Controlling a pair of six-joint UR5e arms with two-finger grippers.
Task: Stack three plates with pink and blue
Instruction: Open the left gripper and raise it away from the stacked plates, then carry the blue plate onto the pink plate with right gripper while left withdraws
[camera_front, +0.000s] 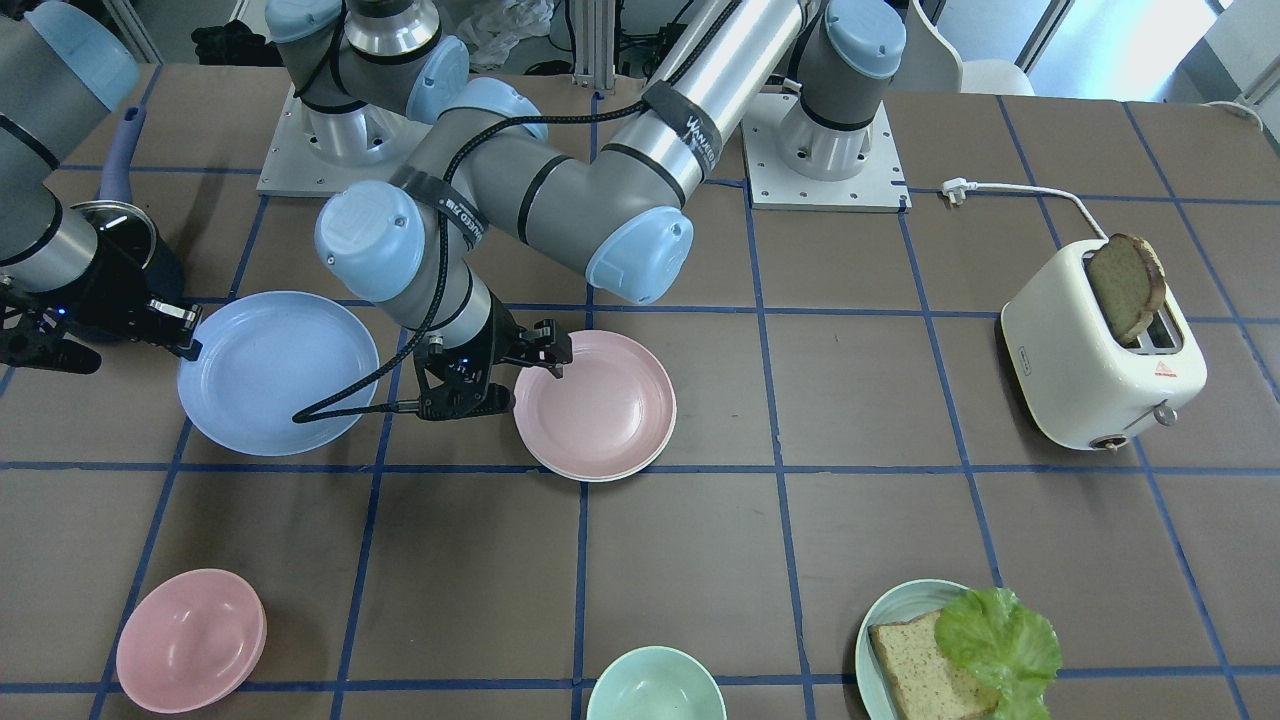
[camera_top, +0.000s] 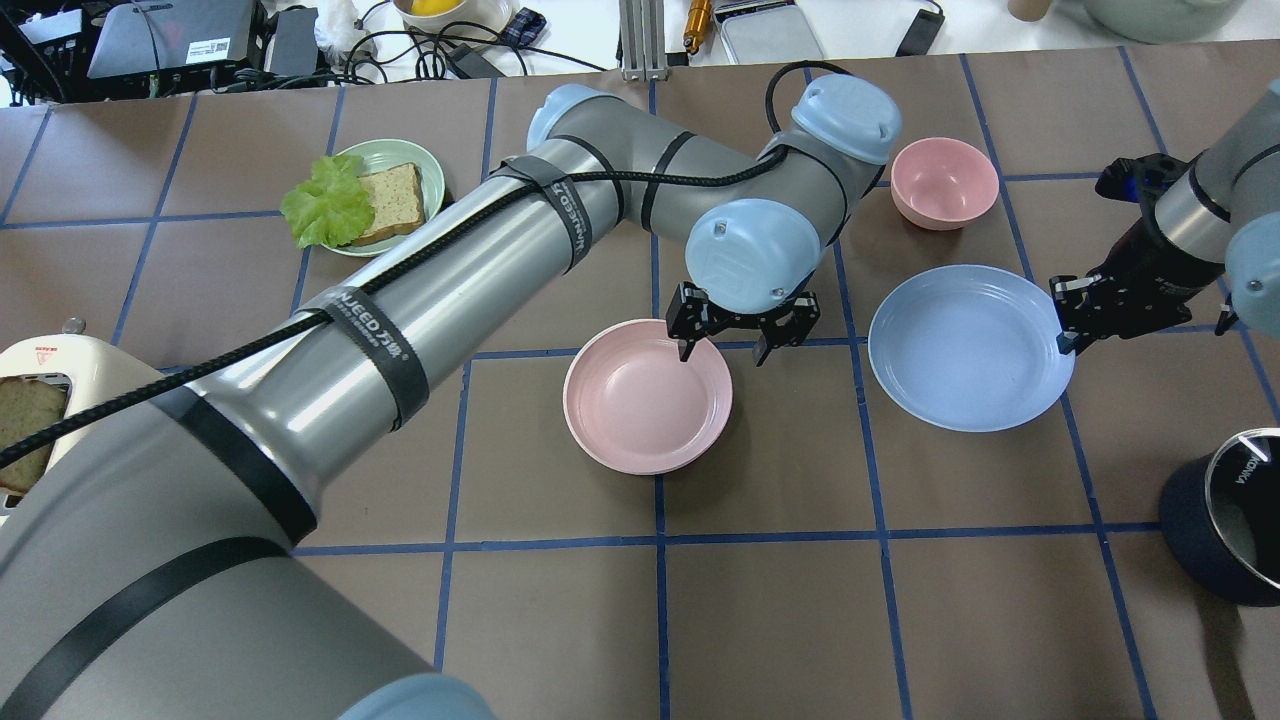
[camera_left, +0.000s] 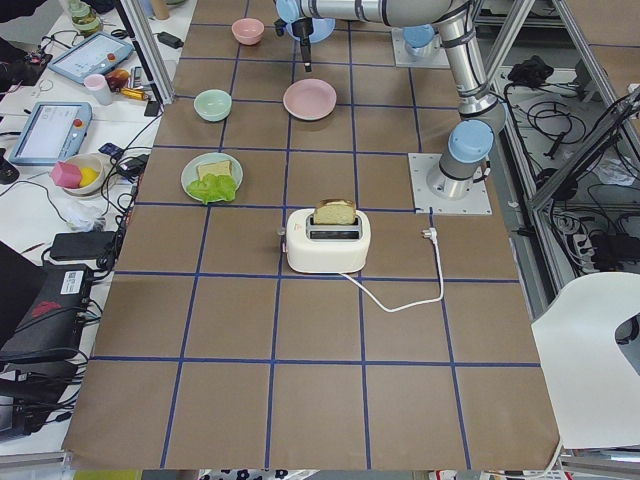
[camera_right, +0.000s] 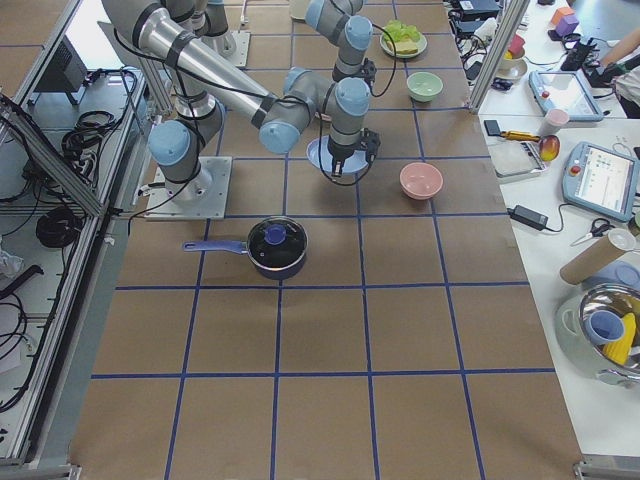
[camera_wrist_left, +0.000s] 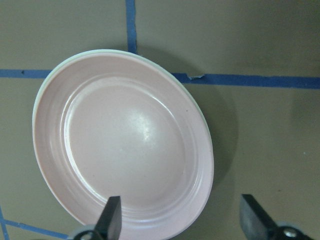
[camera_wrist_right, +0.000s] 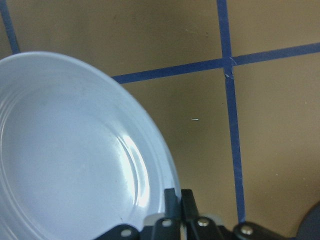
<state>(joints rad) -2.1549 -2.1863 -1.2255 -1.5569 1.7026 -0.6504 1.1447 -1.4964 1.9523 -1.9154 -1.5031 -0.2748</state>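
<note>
The pale pink plate (camera_front: 600, 410) (camera_top: 645, 400) (camera_wrist_left: 125, 145) lies mid-table on top of the cream-white plate, of which only a thin rim (camera_front: 585, 475) shows. My left gripper (camera_front: 545, 360) (camera_top: 723, 350) (camera_wrist_left: 182, 220) is open and empty over the pink plate's rim, with one finger over the plate and one outside it. The light blue plate (camera_front: 275, 370) (camera_top: 965, 345) (camera_wrist_right: 65, 150) is held up in the air, apart from the pink one. My right gripper (camera_front: 190, 345) (camera_top: 1065, 335) (camera_wrist_right: 179, 200) is shut on the blue plate's rim, on the side away from the pink plate.
A pink bowl (camera_front: 190, 640) (camera_top: 943, 182), a mint bowl (camera_front: 655, 685) and a green plate with bread and lettuce (camera_front: 960, 650) (camera_top: 365, 195) stand along the table's far side. A dark pot (camera_front: 130, 240) (camera_top: 1230, 510) stands near my right arm. A white toaster (camera_front: 1100, 345) stands at my left.
</note>
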